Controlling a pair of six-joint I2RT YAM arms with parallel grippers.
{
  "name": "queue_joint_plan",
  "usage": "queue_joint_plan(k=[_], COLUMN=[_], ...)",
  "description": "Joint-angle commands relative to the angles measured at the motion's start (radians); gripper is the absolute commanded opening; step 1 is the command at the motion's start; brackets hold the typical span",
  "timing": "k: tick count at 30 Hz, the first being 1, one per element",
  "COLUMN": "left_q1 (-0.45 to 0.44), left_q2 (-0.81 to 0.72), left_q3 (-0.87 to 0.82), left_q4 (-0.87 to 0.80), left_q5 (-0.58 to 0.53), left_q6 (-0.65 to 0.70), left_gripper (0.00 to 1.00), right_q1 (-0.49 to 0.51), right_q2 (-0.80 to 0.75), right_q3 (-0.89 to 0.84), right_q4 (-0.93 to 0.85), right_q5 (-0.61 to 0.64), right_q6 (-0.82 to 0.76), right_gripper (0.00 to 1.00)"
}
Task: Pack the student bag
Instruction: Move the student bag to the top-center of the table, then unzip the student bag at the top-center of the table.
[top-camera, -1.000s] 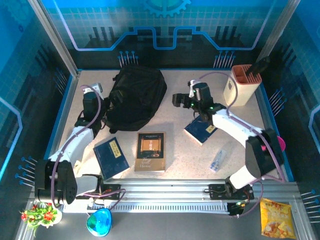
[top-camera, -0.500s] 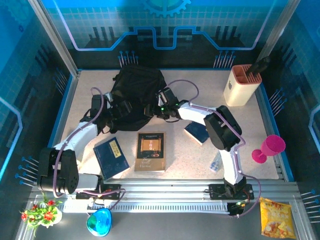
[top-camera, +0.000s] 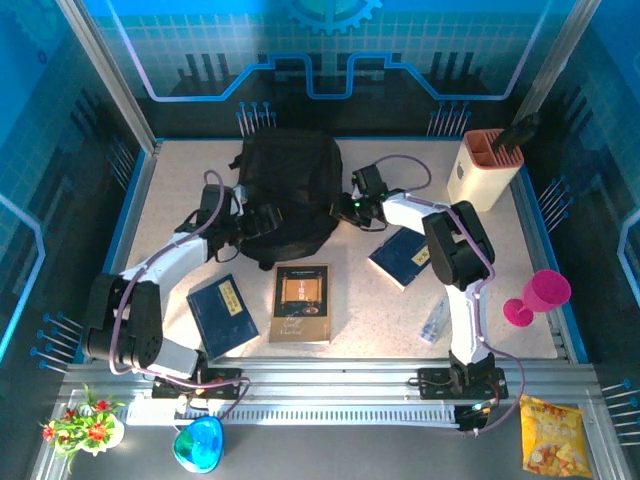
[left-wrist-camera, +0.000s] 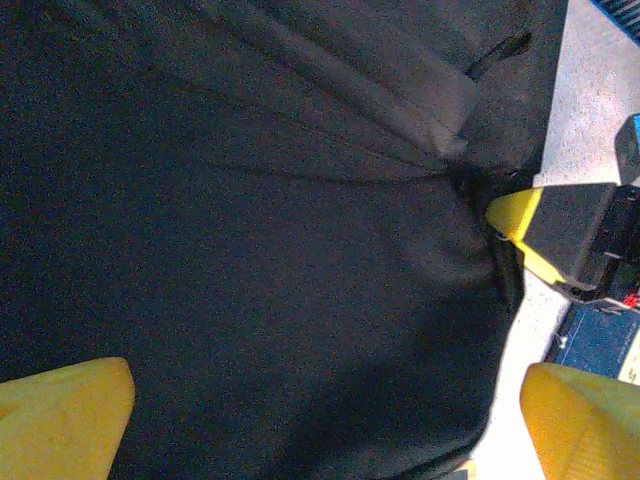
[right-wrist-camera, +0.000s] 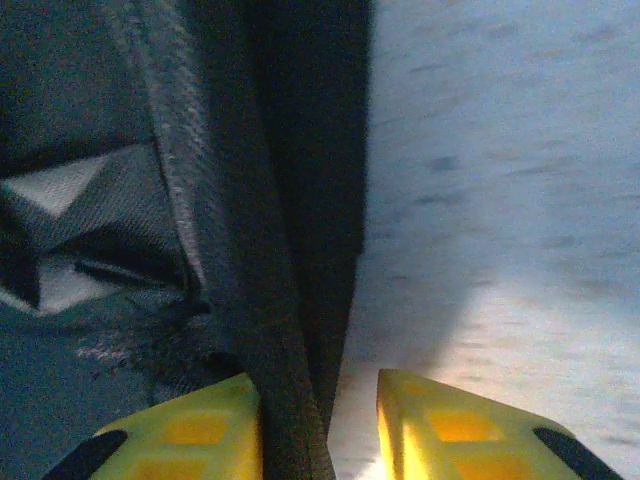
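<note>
While the L end effector (top-camera: 256, 218) is hanging wide open at the near-left side of the student bag (top-camera: 285, 190), fingers (left-wrist-camera: 60, 415) well apart w/ black fabric under and between them, the R end effector (top-camera: 345, 208) is working at the bag's right side; wrist cam: it's straddling a seam at the bag's edge, jaws standing close together, fabric touching one finger, a strip of bare surface (right-wrist-camera: 480, 200) showing by the other; can't tell if it's actually clamping. Bag is sitting at back-centre of the surface, a rounded black lump, biggest item there. Three books are lying flat in front of it, none touching it: blue book (top-camera: 222, 313) by the L arm; dark book (top-camera: 302, 302) in the middle; second blue book (top-camera: 402, 258) just beside the R arm. Knife block (top-camera: 485, 170) is standing at the far-right corner.
</note>
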Motion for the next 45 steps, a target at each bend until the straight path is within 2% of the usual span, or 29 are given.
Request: queue_joint_plan(k=[1,6,10,13,16,18,23,28,34,40,45], left_q1=[-0.04,-0.091,-0.13,-0.161,-0.202,-0.235,-0.309,-0.373,-0.412,-0.422,-0.43], left_q2=[0.071,0.203,0.224,0.227,0.26,0.294,0.414,0.54,0.654,0.726,0.762], left_q3=[0.051,0.155,0.24,0.306,0.372,0.412,0.51,0.598,0.688,0.758,0.812], left_q4=[0.011,0.0,-0.05,-0.097,-0.131,-0.141,-0.099,-0.047,-0.027,-0.025,-0.077], left_q5=[0.014,0.018,0.002,-0.014,-0.015,-0.015,0.057,0.053,0.034,0.032,-0.011], left_q6=[0.008,0.021,0.039,0.026,-0.013,-0.058,-0.215,-0.36,-0.462,-0.546,-0.58], left_gripper=[0.99,0.96,0.95,0.96,0.95,0.93,0.76,0.58,0.42,0.32,0.27], right_q1=[-0.05,-0.115,-0.138,-0.146,-0.152,-0.165,-0.206,-0.243,-0.266,-0.272,-0.271], right_q2=[-0.064,-0.124,-0.201,-0.275,-0.358,-0.406,-0.478,-0.51,-0.526,-0.505,-0.484], right_q3=[-0.066,-0.147,-0.235,-0.271,-0.306,-0.341,-0.438,-0.493,-0.534,-0.541,-0.571], right_q4=[0.004,0.03,0.054,0.068,0.071,0.082,0.128,0.136,0.15,0.182,0.209], right_q5=[0.034,0.007,-0.048,-0.118,-0.131,-0.134,-0.163,-0.186,-0.206,-0.236,-0.254], right_q6=[-0.02,-0.04,-0.07,-0.089,-0.086,-0.072,-0.025,-0.007,0.005,0.03,0.051], right_gripper=[0.33,0.32,0.36,0.45,0.56,0.59,0.61,0.61,0.6,0.57,0.54])
